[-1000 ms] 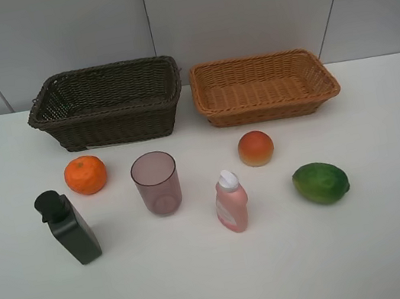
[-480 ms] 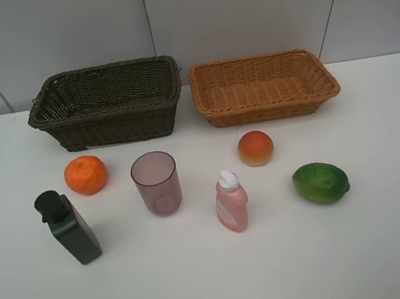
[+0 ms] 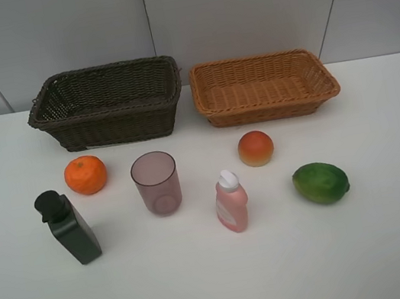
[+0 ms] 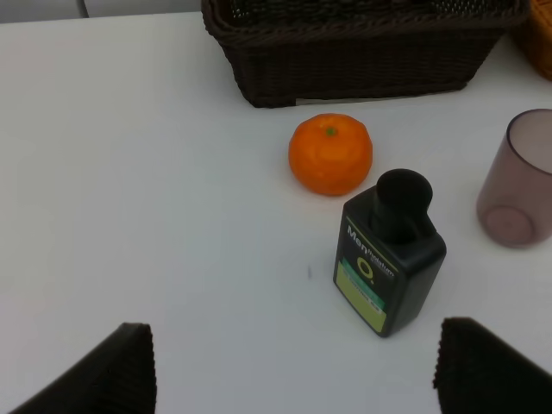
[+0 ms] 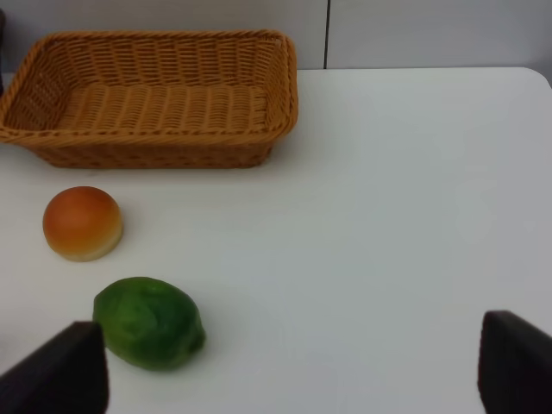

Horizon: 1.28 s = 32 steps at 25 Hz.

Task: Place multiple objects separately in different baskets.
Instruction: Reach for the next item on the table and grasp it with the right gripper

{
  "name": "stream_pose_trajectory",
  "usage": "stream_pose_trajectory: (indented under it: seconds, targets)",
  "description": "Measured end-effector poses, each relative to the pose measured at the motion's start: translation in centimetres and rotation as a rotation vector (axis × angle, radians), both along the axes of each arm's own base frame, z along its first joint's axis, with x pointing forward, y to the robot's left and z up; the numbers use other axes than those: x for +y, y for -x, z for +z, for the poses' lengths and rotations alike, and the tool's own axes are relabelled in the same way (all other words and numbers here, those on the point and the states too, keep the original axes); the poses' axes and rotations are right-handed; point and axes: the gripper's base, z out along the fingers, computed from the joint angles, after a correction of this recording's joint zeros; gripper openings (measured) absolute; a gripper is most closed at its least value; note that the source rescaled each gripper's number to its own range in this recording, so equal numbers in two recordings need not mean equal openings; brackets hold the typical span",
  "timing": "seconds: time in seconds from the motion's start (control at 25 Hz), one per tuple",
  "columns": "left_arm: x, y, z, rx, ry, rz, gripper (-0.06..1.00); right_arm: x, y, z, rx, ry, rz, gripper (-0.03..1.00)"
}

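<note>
On the white table an orange mandarin [image 3: 85,175], a mauve cup [image 3: 156,183], a black pump bottle [image 3: 68,228], a pink white-capped bottle [image 3: 231,202], a red-yellow peach [image 3: 256,148] and a green oval fruit [image 3: 320,182] stand apart. Behind them sit the dark brown basket [image 3: 107,105] and the light tan basket [image 3: 262,86], both empty. My left gripper [image 4: 293,371] is open, short of the pump bottle [image 4: 388,253] and mandarin [image 4: 330,153]. My right gripper [image 5: 293,371] is open, short of the green fruit [image 5: 148,322] and peach [image 5: 83,222]. Neither gripper shows in the exterior view.
The table [image 3: 224,285] ends at a grey panelled wall behind the baskets. In the left wrist view the cup [image 4: 517,181] stands to one side of the pump bottle, and the dark basket [image 4: 362,52] lies beyond the mandarin. The tan basket [image 5: 147,99] lies beyond the peach.
</note>
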Motion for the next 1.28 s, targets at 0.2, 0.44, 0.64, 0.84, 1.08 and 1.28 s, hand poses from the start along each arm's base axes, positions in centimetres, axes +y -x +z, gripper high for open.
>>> stream_pose_trajectory:
  seconds: [0.2,0.44,0.64,0.84,1.08,1.28]
  targets:
    - [0.00,0.00,0.00,0.000,0.000,0.000,0.85,0.00,0.00,0.00,0.000,0.000,0.000,0.95]
    - [0.00,0.00,0.00,0.000,0.000,0.000,0.85,0.08,0.00,0.00,0.000,-0.008,0.005,0.95]
    - [0.00,0.00,0.00,0.000,0.000,0.000,0.85,0.15,-0.01,0.00,-0.001,-0.015,0.011,0.95]
    - [0.00,0.00,0.00,0.000,0.000,0.000,0.85,0.15,0.00,0.00,-0.001,-0.020,0.032,0.95]
    - [0.00,0.00,0.00,0.000,0.000,0.000,0.85,0.24,0.00,0.00,-0.001,-0.030,0.040,0.95]
    - [0.00,0.00,0.00,0.000,0.000,0.000,0.85,0.49,0.00,0.01,-0.002,-0.051,0.060,0.95]
